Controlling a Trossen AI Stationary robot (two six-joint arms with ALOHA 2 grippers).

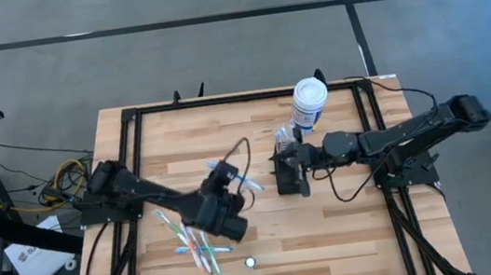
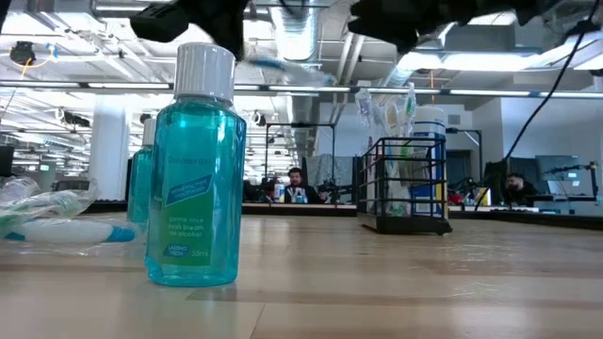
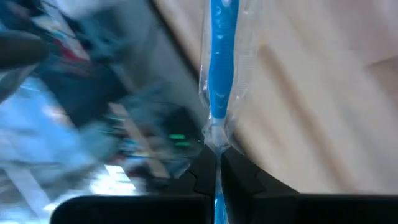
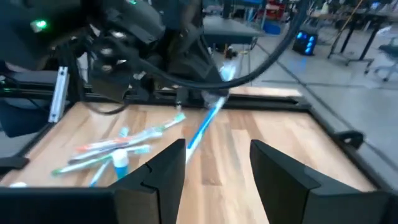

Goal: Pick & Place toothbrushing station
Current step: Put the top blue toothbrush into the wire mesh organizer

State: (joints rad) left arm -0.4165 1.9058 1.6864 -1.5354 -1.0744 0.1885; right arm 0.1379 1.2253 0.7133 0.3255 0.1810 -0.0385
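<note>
The toothbrushing station [image 2: 403,222] is a small black wire caddy with toothbrushes standing in it; it stands in front of a white canister [image 1: 310,101] at the table's far middle. My left gripper [image 3: 217,157] is over the table's middle, shut on a blue toothbrush in a clear wrapper [image 4: 203,126]. My right gripper [image 4: 217,167] is open with nothing between its fingers. It is level and points toward the left arm, above the caddy [image 1: 284,140]. My left gripper pinches the wrapped blue toothbrush [image 3: 217,138] partway along between its two fingers, wrapper and all. The brush runs straight on past the fingertips. It is lifted clear of the table and, in the right wrist view, slants down from the fingers.
Several wrapped toothbrushes [image 1: 197,242] lie loose on the wood at the near left. A teal mouthwash bottle [image 2: 193,169] stands near the front edge, and a black frame [image 1: 133,142] borders the tabletop. People sit at desks in the room beyond.
</note>
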